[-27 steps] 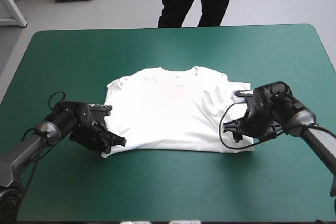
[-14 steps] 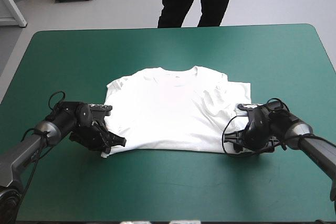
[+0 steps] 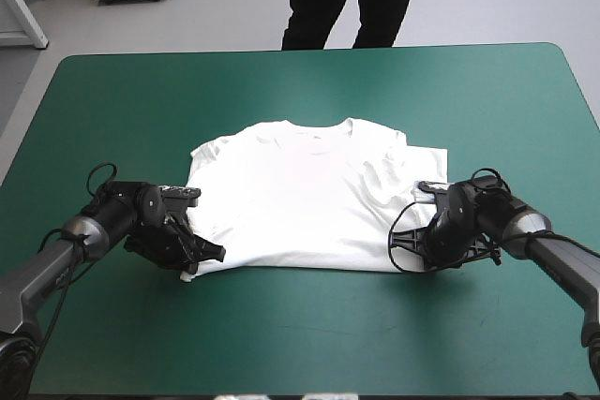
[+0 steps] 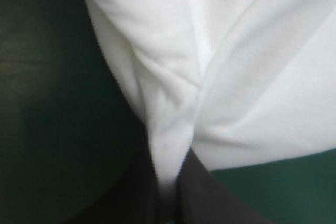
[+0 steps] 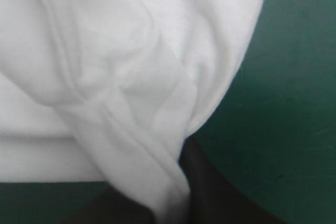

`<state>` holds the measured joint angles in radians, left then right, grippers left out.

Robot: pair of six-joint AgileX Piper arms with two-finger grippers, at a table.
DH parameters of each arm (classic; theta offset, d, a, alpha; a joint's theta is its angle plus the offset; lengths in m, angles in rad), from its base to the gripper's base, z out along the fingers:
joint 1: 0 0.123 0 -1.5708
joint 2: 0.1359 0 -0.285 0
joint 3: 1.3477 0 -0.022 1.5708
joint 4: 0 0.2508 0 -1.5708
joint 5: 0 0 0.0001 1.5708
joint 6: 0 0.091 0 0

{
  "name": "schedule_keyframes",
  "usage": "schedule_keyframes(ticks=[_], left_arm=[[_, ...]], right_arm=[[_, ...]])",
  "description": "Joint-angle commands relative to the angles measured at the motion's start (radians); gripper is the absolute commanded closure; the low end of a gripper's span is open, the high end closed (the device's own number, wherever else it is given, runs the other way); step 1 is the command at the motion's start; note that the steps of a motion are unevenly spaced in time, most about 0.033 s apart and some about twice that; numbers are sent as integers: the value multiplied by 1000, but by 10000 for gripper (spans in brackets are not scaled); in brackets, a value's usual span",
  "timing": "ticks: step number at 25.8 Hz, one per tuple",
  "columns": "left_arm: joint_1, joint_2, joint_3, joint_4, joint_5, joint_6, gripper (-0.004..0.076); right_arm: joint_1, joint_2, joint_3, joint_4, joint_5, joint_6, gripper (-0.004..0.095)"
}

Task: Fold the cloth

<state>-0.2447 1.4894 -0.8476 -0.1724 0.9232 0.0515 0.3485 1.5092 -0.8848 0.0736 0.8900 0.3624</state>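
Observation:
The white T-shirt (image 3: 300, 203) lies flat in the middle of the table, collar toward the far edge, sleeves folded in. My left gripper (image 3: 194, 263) sits low at its near left corner, shut on a pinch of cloth. In the left wrist view the T-shirt (image 4: 236, 77) narrows to a fold running down into the gripper (image 4: 168, 203). My right gripper (image 3: 424, 256) is at the near right corner. In the right wrist view a twisted fold of T-shirt (image 5: 105, 77) lies in the gripper (image 5: 176, 203), one black finger (image 5: 210, 192) showing beside it.
The teal-green cover (image 3: 300, 344) shows on every side of the T-shirt, a broad band of it between the shirt's near hem and the table's near edge. Both arms lie low, close to the tabletop.
My right gripper has come down from above the right sleeve to the near right corner and is closing on the cloth. The left gripper has kept its grip and place.

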Motion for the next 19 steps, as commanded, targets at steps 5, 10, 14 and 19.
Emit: schedule_keyframes(ticks=[5,10,14,19], left_arm=[[-3,-5,-108,-7,80,26,733],[-3,-27,-260,23,92,26,733],[-3,-27,-370,70,77,24,733],[-3,-26,-466,131,-12,-10,733]], right_arm=[[0,-121,-70,-26,43,-8,925],[0,-157,-169,-74,57,-8,925],[0,-153,-237,-114,14,-8,925],[-14,-153,-332,-138,-62,3,924]])
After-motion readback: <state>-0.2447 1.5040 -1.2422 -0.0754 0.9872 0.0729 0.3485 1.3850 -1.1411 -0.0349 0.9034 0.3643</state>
